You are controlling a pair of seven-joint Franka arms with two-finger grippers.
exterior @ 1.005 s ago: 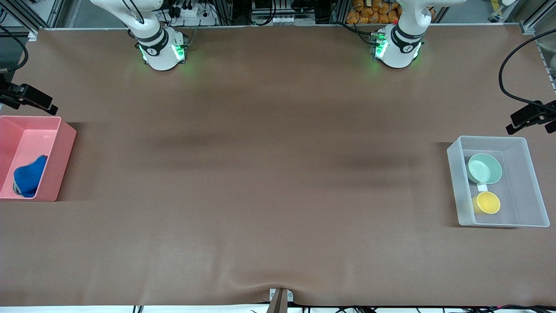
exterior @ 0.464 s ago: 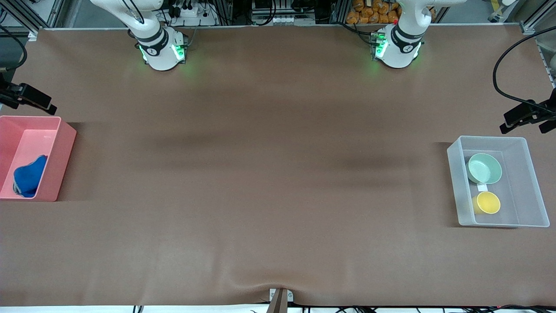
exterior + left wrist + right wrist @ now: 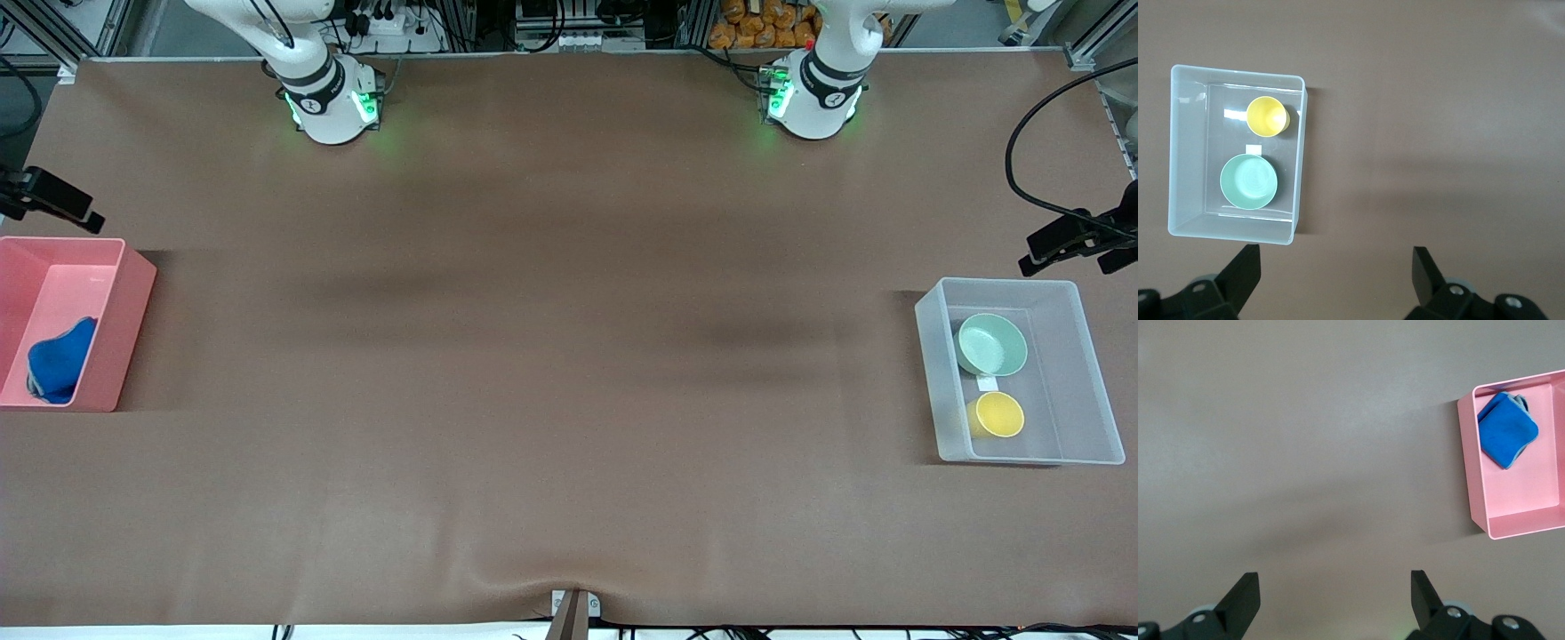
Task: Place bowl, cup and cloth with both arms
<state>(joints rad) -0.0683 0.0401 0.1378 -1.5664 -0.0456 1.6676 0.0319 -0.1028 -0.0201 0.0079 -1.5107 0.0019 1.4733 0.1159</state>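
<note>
Mint-green bowl [image 3: 991,344] and yellow cup [image 3: 999,414] sit binned, blue cloth [image 3: 59,361] too; left gripper [image 3: 1336,267] and right gripper [image 3: 1335,590] hang open, retreat likely next.

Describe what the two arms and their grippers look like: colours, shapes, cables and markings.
Both arms are white with rounded segments and black joint rings. The left arm's base and the right arm's base glow green and carry a small dark mark. Black cables trail beside them. The left gripper and right gripper have black, wedge-shaped fingers with silver screws.
</note>
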